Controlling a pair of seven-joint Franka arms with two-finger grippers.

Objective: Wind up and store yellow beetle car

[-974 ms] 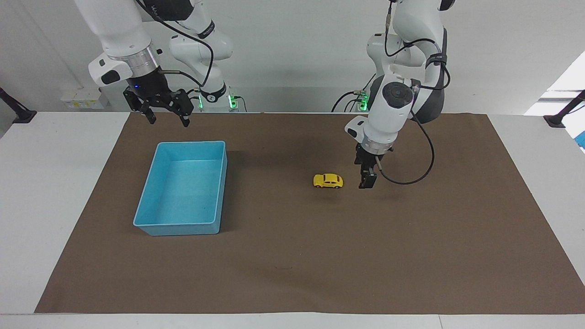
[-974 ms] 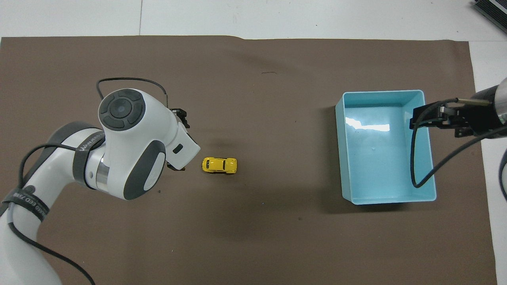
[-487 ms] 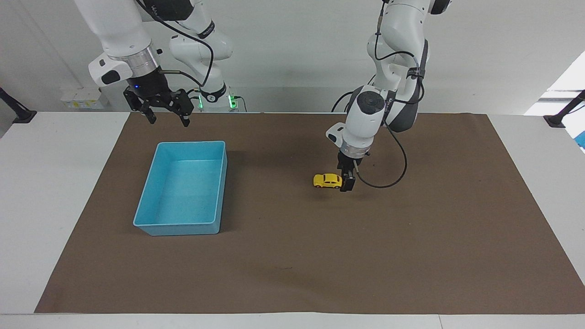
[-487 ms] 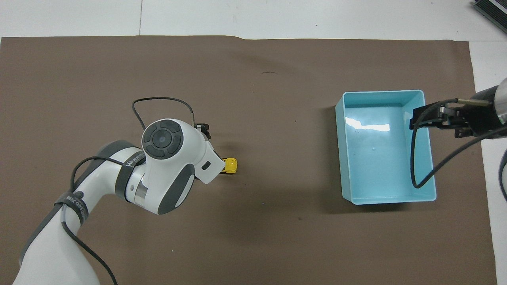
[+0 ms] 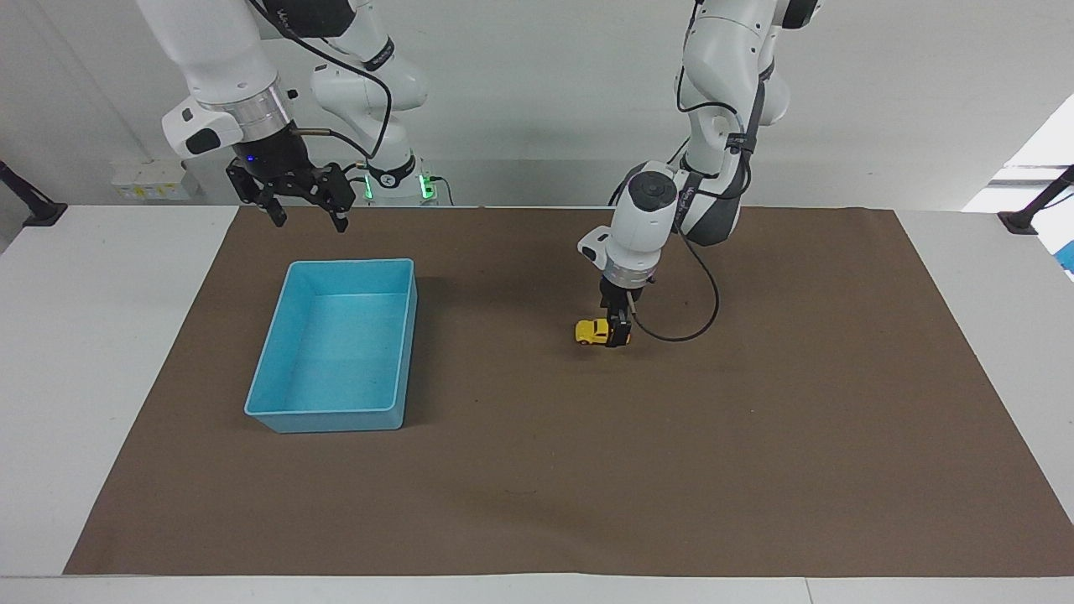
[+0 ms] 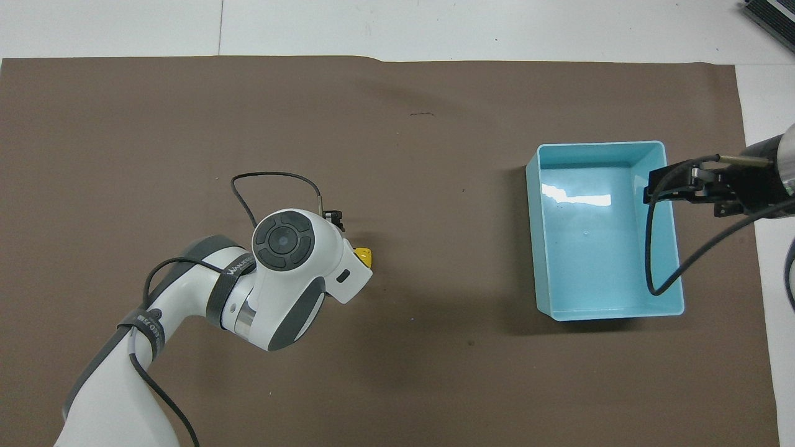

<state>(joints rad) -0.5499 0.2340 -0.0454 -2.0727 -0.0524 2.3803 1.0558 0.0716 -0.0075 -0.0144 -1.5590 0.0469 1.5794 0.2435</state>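
Observation:
The yellow beetle car [image 5: 591,332] stands on the brown mat near the table's middle. My left gripper [image 5: 618,329] is down at mat level over the car's end that faces the left arm's side. It is open, with that end of the car hidden by the fingers. From overhead the left wrist covers most of the car [image 6: 364,254], and only a yellow tip shows. My right gripper [image 5: 304,216] waits open in the air over the blue bin's [image 5: 336,352] edge toward the right arm's end of the table.
The blue bin [image 6: 596,248] sits empty on the mat toward the right arm's end of the table. The brown mat [image 5: 537,470] covers most of the white table. A black cable loops from the left wrist beside the car.
My left gripper has moved toward the right arm's end, from beside the car to over the car's end. The car and the right arm have not moved.

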